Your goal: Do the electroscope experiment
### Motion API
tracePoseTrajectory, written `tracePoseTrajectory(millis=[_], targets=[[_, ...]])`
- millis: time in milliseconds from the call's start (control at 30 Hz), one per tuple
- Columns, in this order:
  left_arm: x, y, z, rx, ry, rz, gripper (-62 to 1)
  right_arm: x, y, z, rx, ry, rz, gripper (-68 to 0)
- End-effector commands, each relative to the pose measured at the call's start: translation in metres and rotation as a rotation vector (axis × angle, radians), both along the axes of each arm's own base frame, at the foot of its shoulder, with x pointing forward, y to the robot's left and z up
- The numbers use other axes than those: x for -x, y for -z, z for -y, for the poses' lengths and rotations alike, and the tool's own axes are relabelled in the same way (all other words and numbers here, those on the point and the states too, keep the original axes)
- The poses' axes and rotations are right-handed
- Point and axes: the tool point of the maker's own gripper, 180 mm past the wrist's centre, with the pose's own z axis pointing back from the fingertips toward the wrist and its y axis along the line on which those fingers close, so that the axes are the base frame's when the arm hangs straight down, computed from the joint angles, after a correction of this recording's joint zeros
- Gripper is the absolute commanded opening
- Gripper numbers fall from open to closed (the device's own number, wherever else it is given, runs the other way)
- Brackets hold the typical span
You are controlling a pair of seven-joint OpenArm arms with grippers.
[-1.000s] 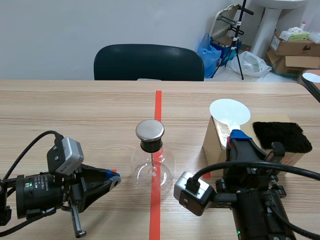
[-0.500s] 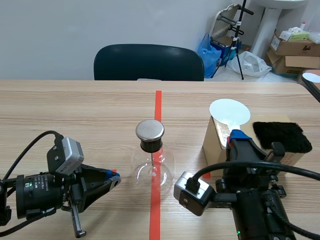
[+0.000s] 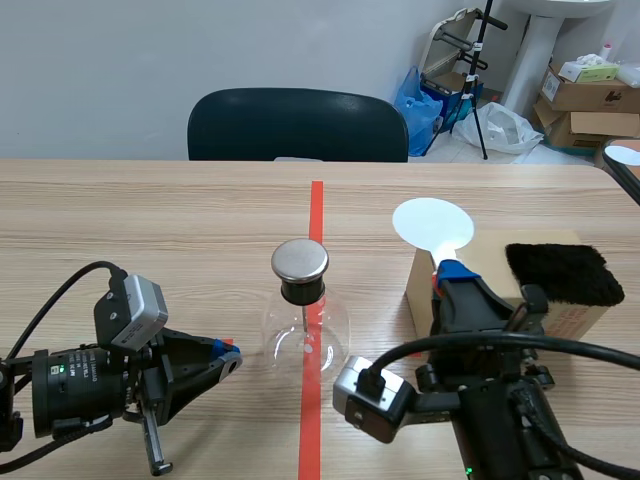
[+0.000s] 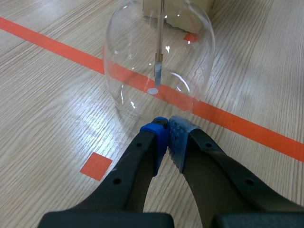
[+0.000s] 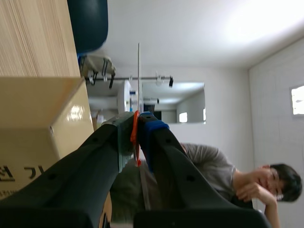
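Change: the right arm has shifted toward the robot's left and carried the white disc (image 3: 432, 222) with it, so the disc now stands closer to the flask (image 3: 305, 330). The left arm and all else are unchanged.

- Table (image 3: 150, 220): wooden, bears everything listed.
- Box (image 3: 422, 285): cardboard, on the right side of the table, just behind the right arm.
- Flask: clear glass, upright at the table's middle on the red tape line, closed by a metal cap (image 3: 300, 262). A thin rod (image 4: 158, 42) hangs inside it.
- Black cloth (image 3: 565, 272): furry, lying on top of the box.
- White disc: flat and round on a short handle, held level with its long axis horizontal. It is raised by the box's far left corner.
- Right gripper (image 3: 452, 275): pinched shut on the disc's handle.
- Left gripper (image 4: 166, 129): closed, pads together, holding nothing. It is low over the table, just short of the flask's base.

Key relation: the metal cap lies to the robot's left of the disc, lower, and still apart from it. The right arm, already holding the disc, is judged the one to close that gap.
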Motion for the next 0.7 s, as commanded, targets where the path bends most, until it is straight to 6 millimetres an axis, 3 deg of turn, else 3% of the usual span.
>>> tracePoseTrajectory(millis=[0, 367, 667], targets=[[-0.004, -0.011, 0.007, 0.039, -0.001, 0.023, -59.2, -0.003, -0.009, -0.004, -0.006, -0.025, 0.032, -66.5], [-0.004, -0.011, 0.007, 0.039, -0.001, 0.023, -59.2, 0.014, -0.007, -0.048, 0.026, -0.289, 0.033, -66.5], [-0.004, -0.011, 0.007, 0.039, -0.001, 0.023, -59.2, 0.028, -0.005, -0.069, 0.043, -0.427, 0.034, -66.5]])
